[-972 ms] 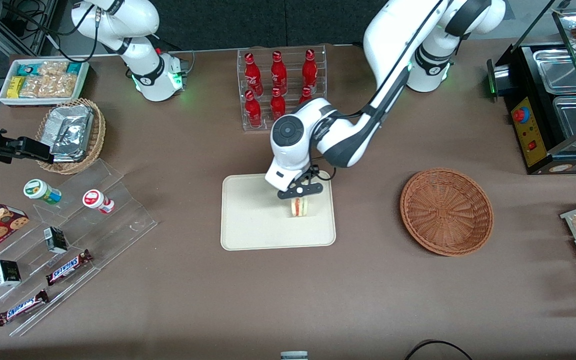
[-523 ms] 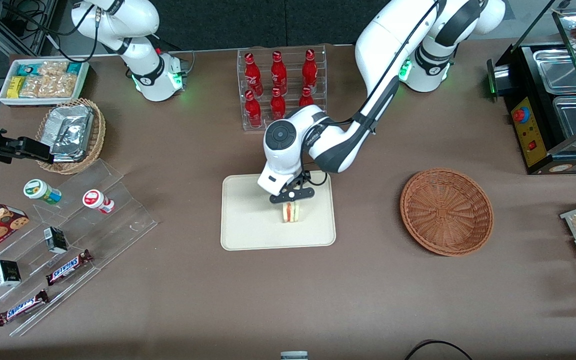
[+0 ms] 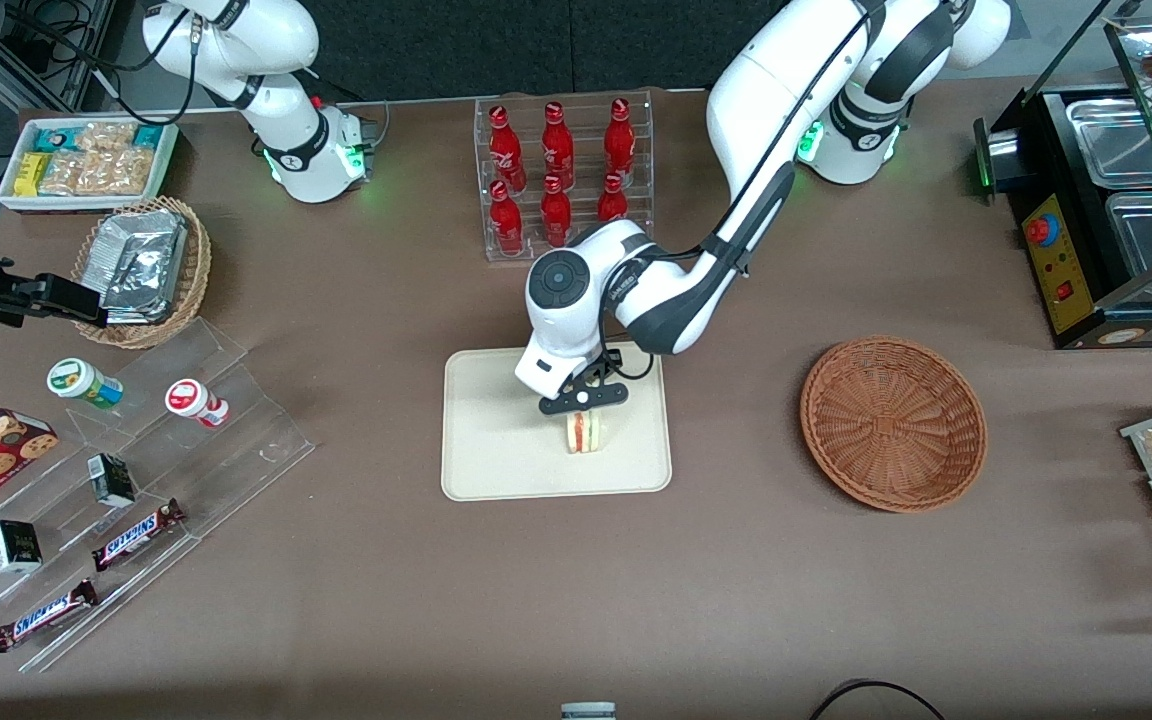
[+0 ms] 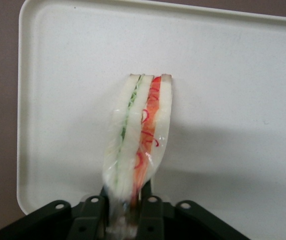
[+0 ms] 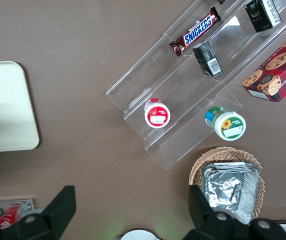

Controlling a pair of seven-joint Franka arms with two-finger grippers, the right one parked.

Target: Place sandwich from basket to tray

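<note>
My tool (image 3: 583, 412) is over the tray (image 3: 496, 440), clamped on the sandwich (image 3: 583, 432), which stands on edge with its striped filling facing up. Wrist view: both fingers (image 4: 93, 216) pinch the wedge's (image 4: 138, 135) narrow end above the tray's (image 4: 233, 75) floor. Basket (image 3: 893, 422) sits on the tabletop (image 3: 736, 580) toward my arm's end from the tray, nothing in it.

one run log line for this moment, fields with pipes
phase: placing | gripper: shut on sandwich, over tray | sandwich: upright, not released | basket: empty, toward working arm's end
</note>
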